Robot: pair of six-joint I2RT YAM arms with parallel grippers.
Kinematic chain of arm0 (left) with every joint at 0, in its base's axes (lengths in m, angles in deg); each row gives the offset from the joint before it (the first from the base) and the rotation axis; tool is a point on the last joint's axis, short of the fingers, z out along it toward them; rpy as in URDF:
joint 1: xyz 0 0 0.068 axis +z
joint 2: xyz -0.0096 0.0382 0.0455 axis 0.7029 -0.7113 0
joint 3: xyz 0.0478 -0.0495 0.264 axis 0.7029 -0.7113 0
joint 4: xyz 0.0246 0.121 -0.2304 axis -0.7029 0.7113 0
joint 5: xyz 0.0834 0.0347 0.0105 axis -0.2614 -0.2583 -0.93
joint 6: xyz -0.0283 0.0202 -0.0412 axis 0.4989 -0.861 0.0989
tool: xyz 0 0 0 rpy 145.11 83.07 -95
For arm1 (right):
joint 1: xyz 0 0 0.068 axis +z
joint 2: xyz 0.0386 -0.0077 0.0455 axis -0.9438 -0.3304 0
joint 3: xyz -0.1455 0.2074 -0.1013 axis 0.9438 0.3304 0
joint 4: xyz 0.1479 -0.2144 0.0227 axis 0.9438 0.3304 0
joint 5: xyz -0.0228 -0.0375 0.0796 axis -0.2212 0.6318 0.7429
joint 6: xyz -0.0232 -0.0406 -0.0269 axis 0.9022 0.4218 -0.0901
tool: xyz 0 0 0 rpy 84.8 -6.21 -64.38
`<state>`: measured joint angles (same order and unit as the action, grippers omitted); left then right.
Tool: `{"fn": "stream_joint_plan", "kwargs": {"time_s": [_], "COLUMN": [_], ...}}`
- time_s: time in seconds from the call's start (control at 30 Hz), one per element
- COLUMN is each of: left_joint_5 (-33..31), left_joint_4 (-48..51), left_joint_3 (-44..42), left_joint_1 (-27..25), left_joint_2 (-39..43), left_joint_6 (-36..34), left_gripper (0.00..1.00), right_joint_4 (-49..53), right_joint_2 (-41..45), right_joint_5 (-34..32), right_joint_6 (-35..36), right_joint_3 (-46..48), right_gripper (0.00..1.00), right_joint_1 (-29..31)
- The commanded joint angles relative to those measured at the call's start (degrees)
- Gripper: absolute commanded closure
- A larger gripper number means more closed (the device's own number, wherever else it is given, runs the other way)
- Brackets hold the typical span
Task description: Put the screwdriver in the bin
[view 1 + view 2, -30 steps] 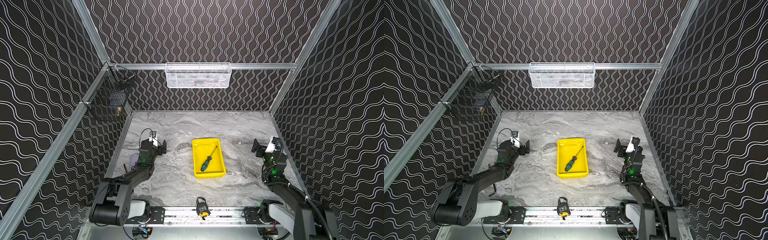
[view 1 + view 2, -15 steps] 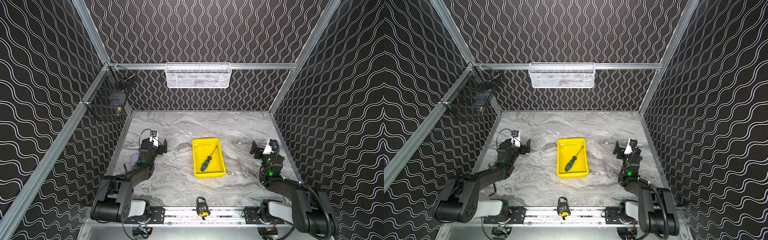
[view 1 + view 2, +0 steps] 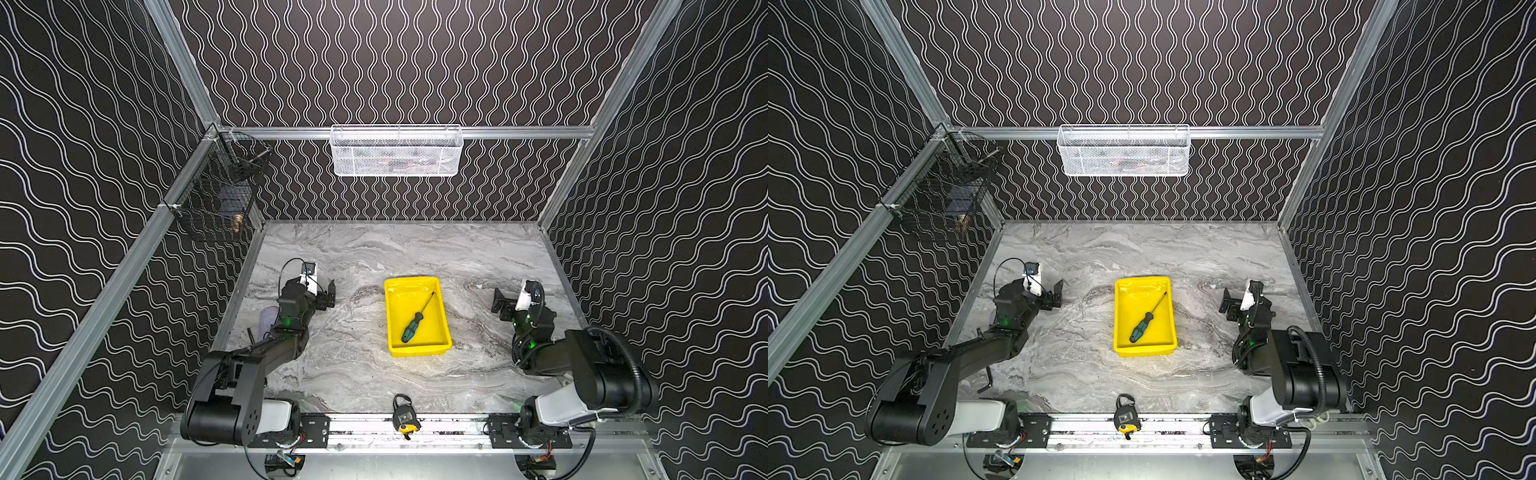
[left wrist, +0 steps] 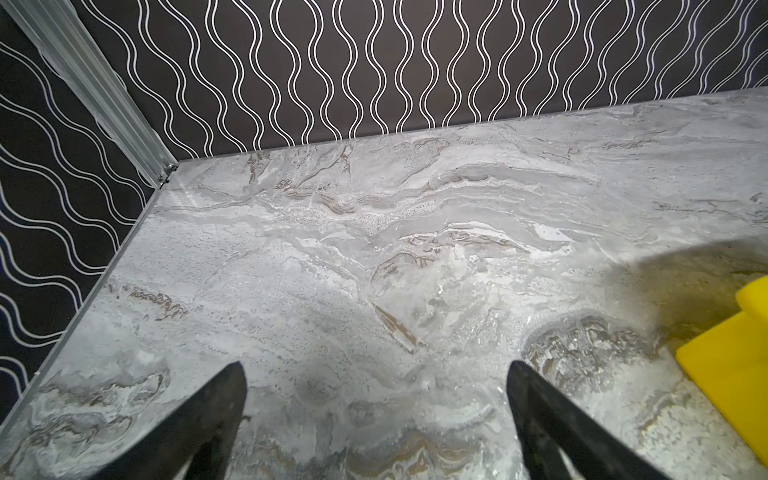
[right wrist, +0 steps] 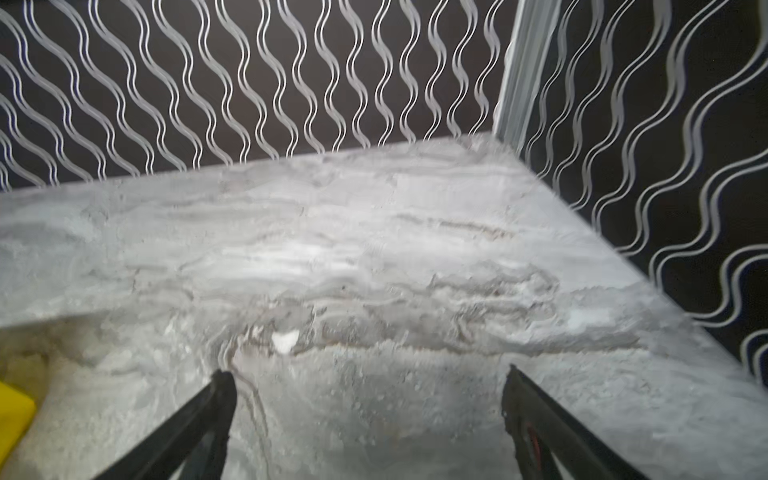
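A: Screwdriver location?
B: Lying flat inside the bin, well apart from both sets of jaws, roughly midway between them.
A: Left gripper?
B: Jaws spread wide, nothing between them, bare tabletop beneath.
A: Right gripper?
B: Same: parted, empty.

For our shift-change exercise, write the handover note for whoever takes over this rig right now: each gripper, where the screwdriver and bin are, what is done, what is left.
Left gripper: open, empty, over bare table left of the bin.
Right gripper: open, empty, over bare table right of the bin.
Screwdriver: lying diagonally inside the yellow bin, handle toward the robot, in both top views.
Done: screwdriver is in the bin, both grippers clear of it.
Left: nothing on the job itself; probably just park the arms.
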<state>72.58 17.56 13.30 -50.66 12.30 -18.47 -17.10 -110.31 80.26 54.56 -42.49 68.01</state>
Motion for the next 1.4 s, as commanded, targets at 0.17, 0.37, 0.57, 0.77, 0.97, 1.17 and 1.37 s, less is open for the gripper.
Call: {"fn": "stream_joint_plan", "kwargs": {"time_s": [0.17, 0.37, 0.57, 0.77, 0.97, 1.17, 1.37], "left_joint_5": [-1.7, -5.1, -2.8, -2.1, -1.8, -2.1, -1.9], "left_joint_4": [-1.6, -3.8, -9.5, -17.6, -17.5, -17.8, -16.8], "left_joint_3": [0.8, -2.6, -0.3, -2.0, -1.8, -1.9, -1.2], "left_joint_1": [0.1, 0.1, 1.4, 2.8, 2.8, 2.8, 2.8], "left_joint_2": [-0.5, -1.1, -11.1, -17.1, -17.5, -17.6, -17.9], "left_joint_6": [-1.2, -2.4, -2.8, -1.7, -2.1, -2.2, -2.2], "left_gripper": [0.01, 0.01, 0.01, 0.01, 0.01, 0.01, 0.01], "right_joint_4": [-1.8, -1.7, -2.3, -1.5, -0.1, 0.4, 0.3], "right_joint_2": [-0.2, -0.4, -0.5, -0.5, -0.7, -0.6, -0.6], "right_joint_5": [1.7, 1.9, 1.9, 0.1, -0.6, -0.4, -0.4], "right_joint_6": [1.8, 1.9, 1.9, 1.1, 0.5, 0.2, 0.2], "right_joint_3": [-2.5, -2.7, -2.6, -3.0, -3.8, -4.0, -3.9], "right_gripper": [0.01, 0.01, 0.00, 0.00, 0.00, 0.00, 0.01], "right_joint_1": [0.2, 0.2, 0.2, 0.2, 0.2, 0.2, 0.1]}}
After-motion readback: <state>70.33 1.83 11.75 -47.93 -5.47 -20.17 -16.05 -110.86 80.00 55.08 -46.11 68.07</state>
